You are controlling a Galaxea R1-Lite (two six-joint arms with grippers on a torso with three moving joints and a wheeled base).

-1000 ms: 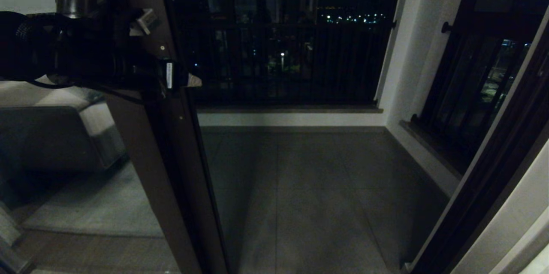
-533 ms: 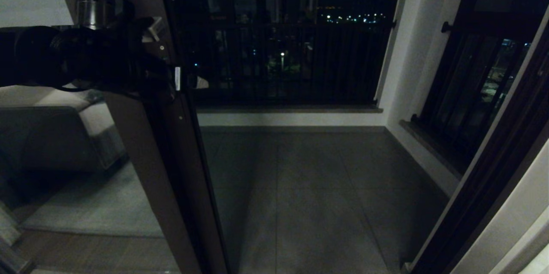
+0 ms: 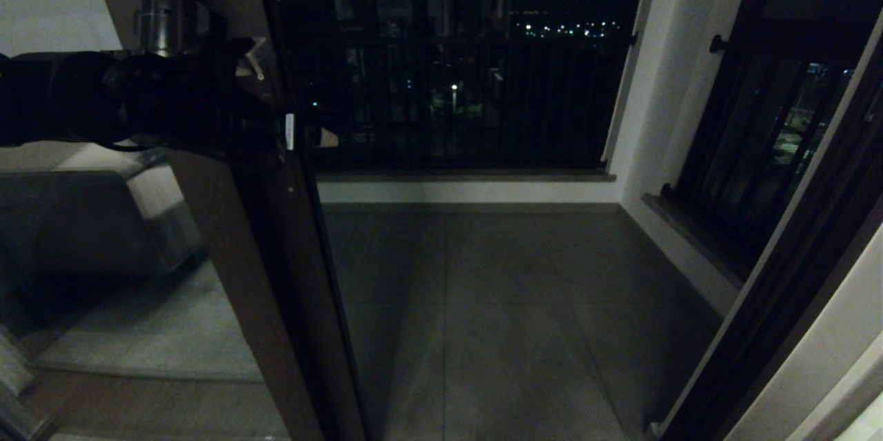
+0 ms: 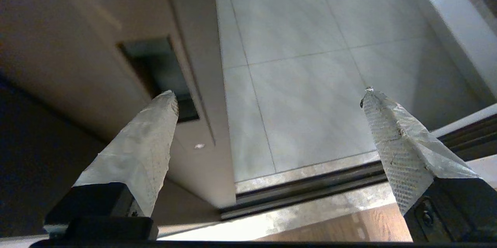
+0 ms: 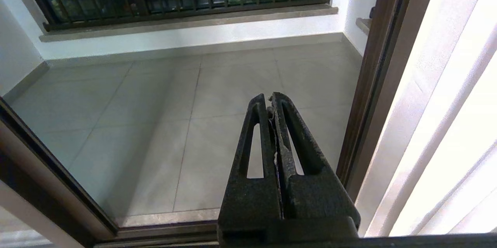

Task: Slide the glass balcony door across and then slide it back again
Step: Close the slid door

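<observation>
So the glass balcony door (image 3: 276,275) is slid over to the left with the doorway wide open to the balcony floor (image 3: 497,317); the left gripper (image 4: 270,94) is up at the door's free edge, fingers spread wide and holding nothing; one fingertip sits right by the recessed handle (image 4: 159,73), the other hangs out over the tiles; looks to me like it's between slides. Next it needs that stile between the fingers, closing or hooking on, then a pull sideways. Right gripper (image 5: 270,102) is parked, fingers pressed together, empty.
</observation>
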